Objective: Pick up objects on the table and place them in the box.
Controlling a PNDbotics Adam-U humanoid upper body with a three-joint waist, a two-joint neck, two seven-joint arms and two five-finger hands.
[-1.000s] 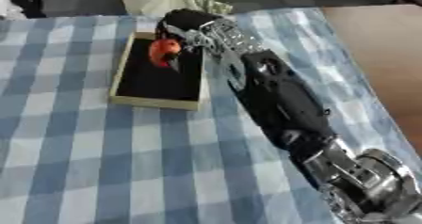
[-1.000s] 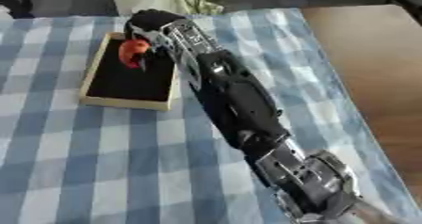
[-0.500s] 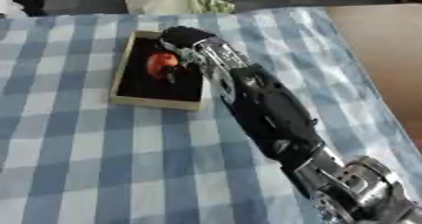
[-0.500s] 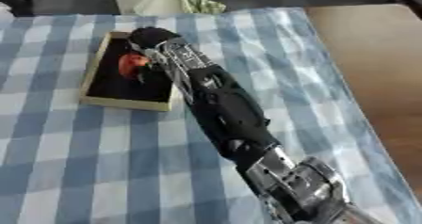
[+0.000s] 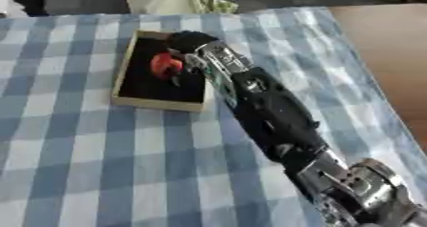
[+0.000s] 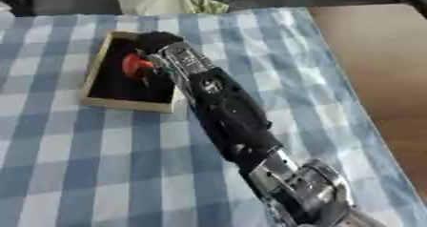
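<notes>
My right hand (image 5: 193,45) reaches over the far right part of the box (image 5: 125,73), which sits on the blue checked cloth (image 5: 75,164). A small red-orange object (image 5: 165,65) lies inside the box, just left of my hand; I cannot tell whether my fingers grip it.

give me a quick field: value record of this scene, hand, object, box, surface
right hand: reaching over the box, fingers curled round the red object
red object: small, red-orange, over the box's dark interior; whether it rests on the floor cannot be told
box: shallow, tan rim, black inside, on the cloth
surface: blue and white checked cloth
left hand: not in view
</notes>
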